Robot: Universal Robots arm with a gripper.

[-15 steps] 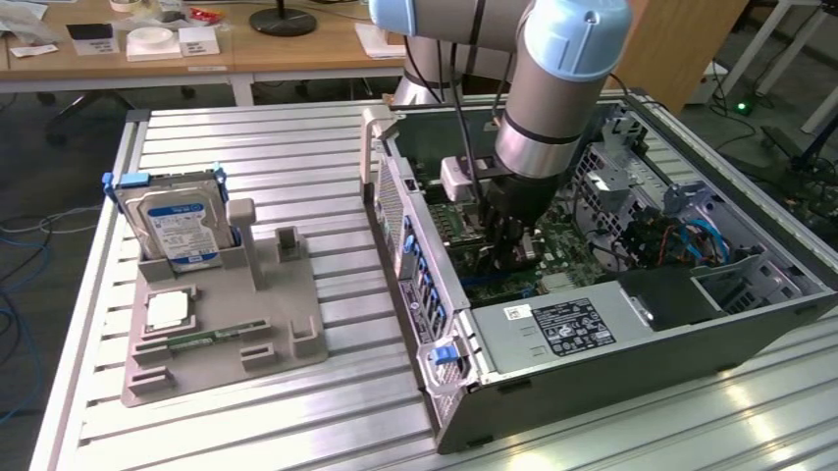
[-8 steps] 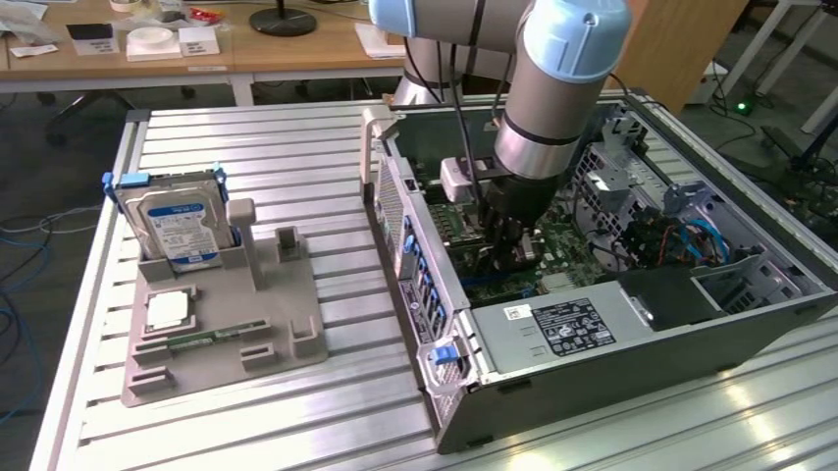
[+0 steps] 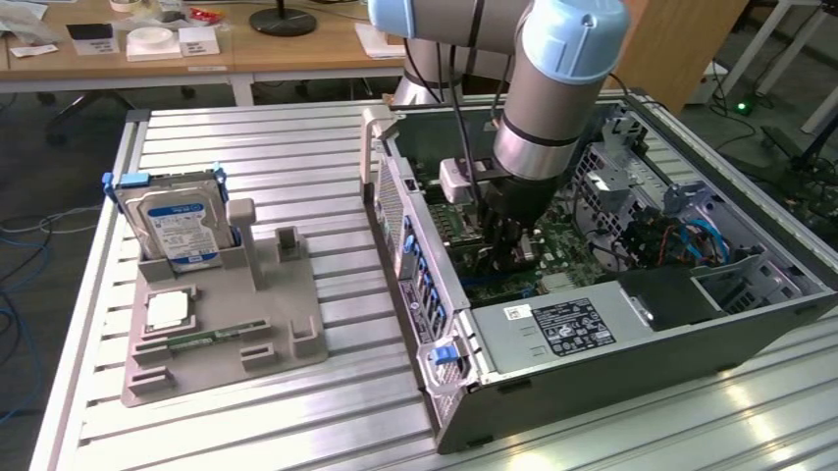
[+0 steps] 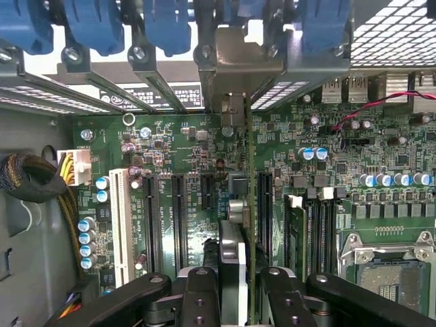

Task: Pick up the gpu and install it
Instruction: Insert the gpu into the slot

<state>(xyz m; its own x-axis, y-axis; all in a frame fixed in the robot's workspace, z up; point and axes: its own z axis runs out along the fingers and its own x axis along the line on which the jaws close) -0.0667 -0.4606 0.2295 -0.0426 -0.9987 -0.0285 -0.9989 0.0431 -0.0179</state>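
Inside the open computer case (image 3: 433,294), the claw (image 4: 235,286) grips the gpu (image 4: 235,225) edge-on above the motherboard (image 4: 177,204); installing it calls for exact slot alignment.

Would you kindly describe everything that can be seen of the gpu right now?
The gpu is a thin card seen edge-on in the wrist view: a dark board with a silvery metal part along one side. It stands upright between the fingers of the gripper, which is shut on it, above the green motherboard among the black expansion slots, its metal bracket reaching the case's rear openings. In the exterior view the arm hides most of it inside the open computer case.
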